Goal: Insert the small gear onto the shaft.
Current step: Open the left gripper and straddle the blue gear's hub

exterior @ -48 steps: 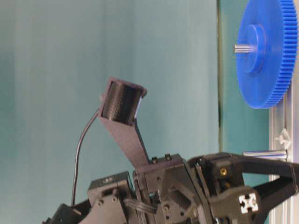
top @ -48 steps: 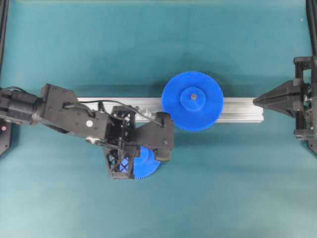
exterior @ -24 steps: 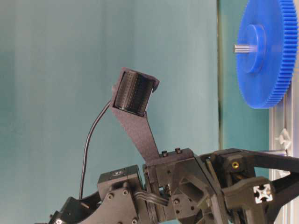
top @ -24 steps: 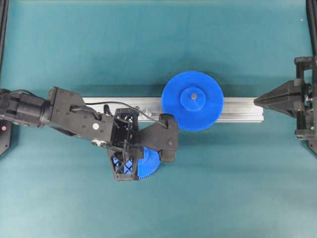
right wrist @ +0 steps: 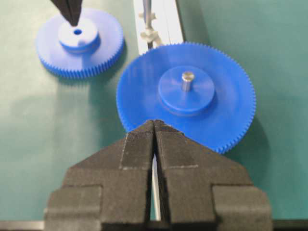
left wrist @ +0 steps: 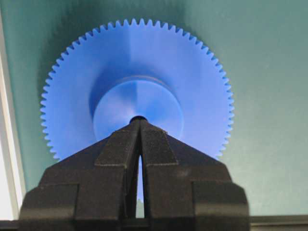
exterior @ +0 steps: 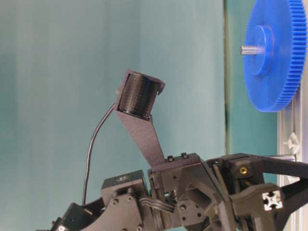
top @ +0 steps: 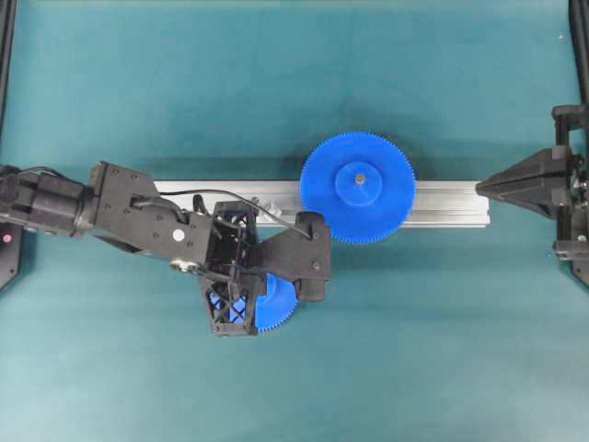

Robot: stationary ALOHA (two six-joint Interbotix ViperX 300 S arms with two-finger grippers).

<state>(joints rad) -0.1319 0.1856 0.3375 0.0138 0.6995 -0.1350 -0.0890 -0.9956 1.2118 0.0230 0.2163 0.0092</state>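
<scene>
- The left gripper [left wrist: 139, 126] hung over the small gear [left wrist: 137, 91], its jaws closed tip to tip with only a sliver of a slit between them and nothing held. In the left wrist view the tips sat right at the gear's centre hole, on the raised hub.
- The small gear lay flat on the counter [top: 414, 350], just below the rail [top: 442, 203] in the overhead view and partly covered by the left arm. It was apart from the large gear [top: 358, 188].
- The shaft [right wrist: 147, 10] stood upright on the rail, beyond the large gear in the right wrist view, bare and well clear of the small gear. In the overhead view the left arm hid it.
- The large gear sat on the rail on its own pin, untouched.
- The right gripper [right wrist: 154, 124] was parked at the right end of the rail, jaws closed and empty, pointing toward the large gear.
- Judgement: the step in hand was the pick-up of the small gear, with no grip yet made. Closed jaws on the hub cannot lift it; the next move likely calls for opening them, straddling the hub or rim, closing, then lifting and lining the centre hole up over the shaft.
</scene>
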